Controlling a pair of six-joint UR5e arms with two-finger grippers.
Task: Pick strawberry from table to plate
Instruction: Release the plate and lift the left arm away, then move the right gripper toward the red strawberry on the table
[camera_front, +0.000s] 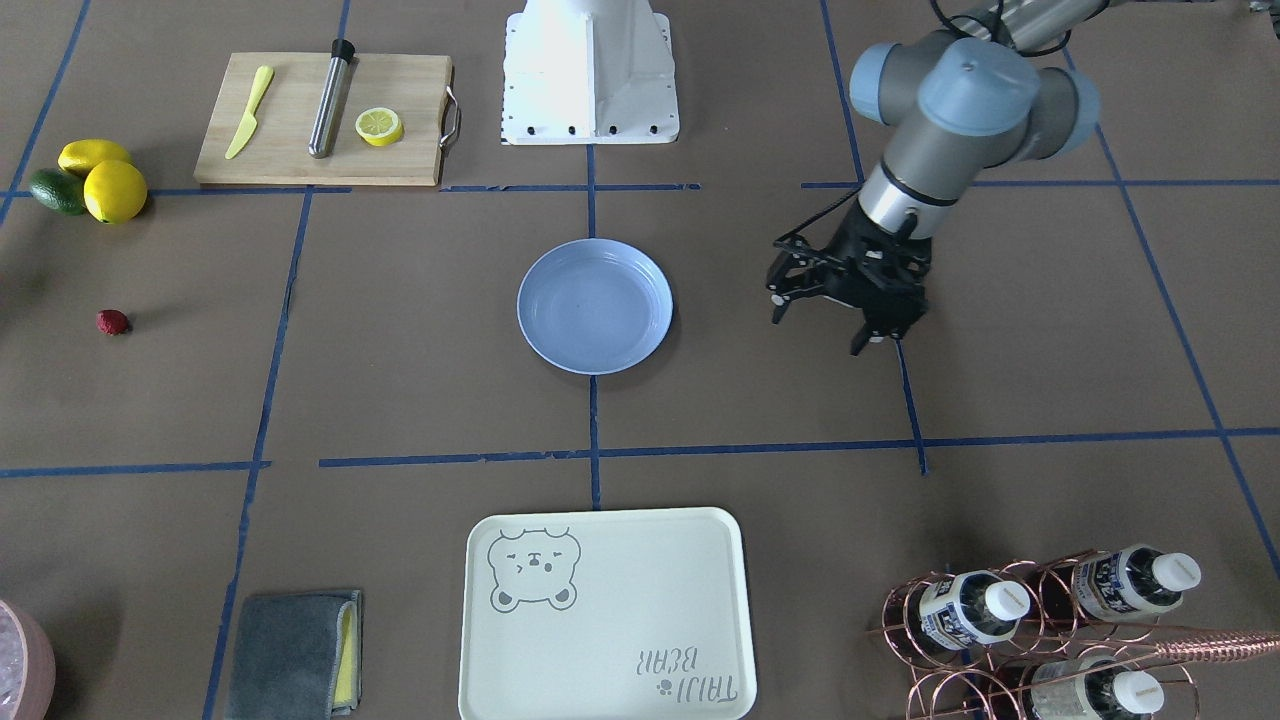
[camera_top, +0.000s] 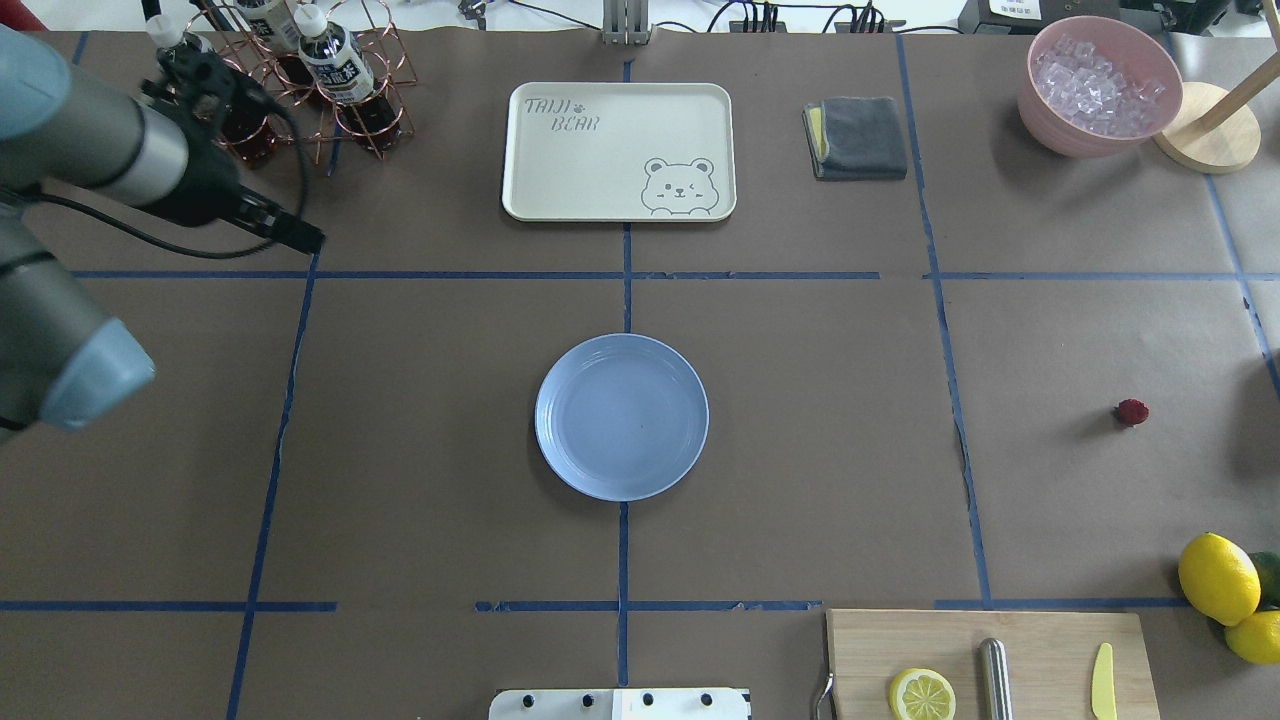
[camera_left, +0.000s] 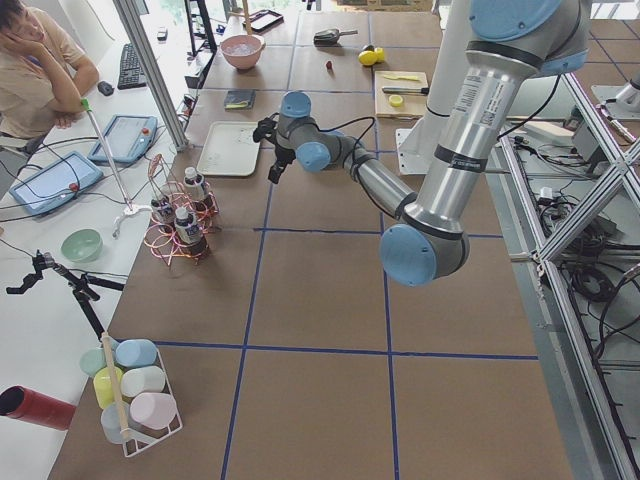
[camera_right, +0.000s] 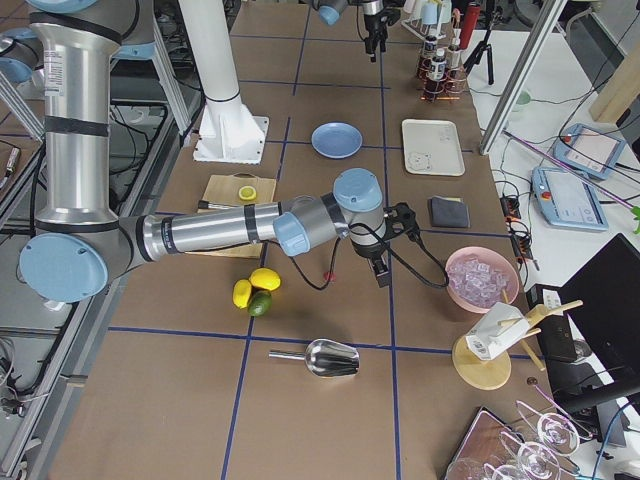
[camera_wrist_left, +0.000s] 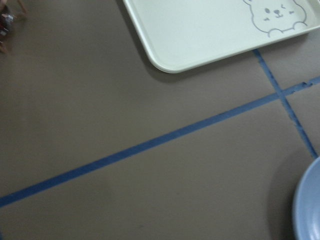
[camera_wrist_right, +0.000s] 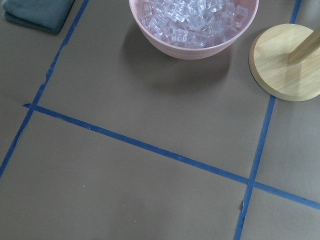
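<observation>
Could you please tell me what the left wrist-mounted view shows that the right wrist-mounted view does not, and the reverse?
Only the left wrist-mounted view shows a corner of the cream rectangular bear-print tray and, at its lower right edge, a sliver of the round light blue-grey plastic plate. Only the right wrist-mounted view shows the pink bowl of clear ice cubes, a folded grey cloth and a round wooden base. Both show the brown paper table crossed by blue tape lines.
</observation>
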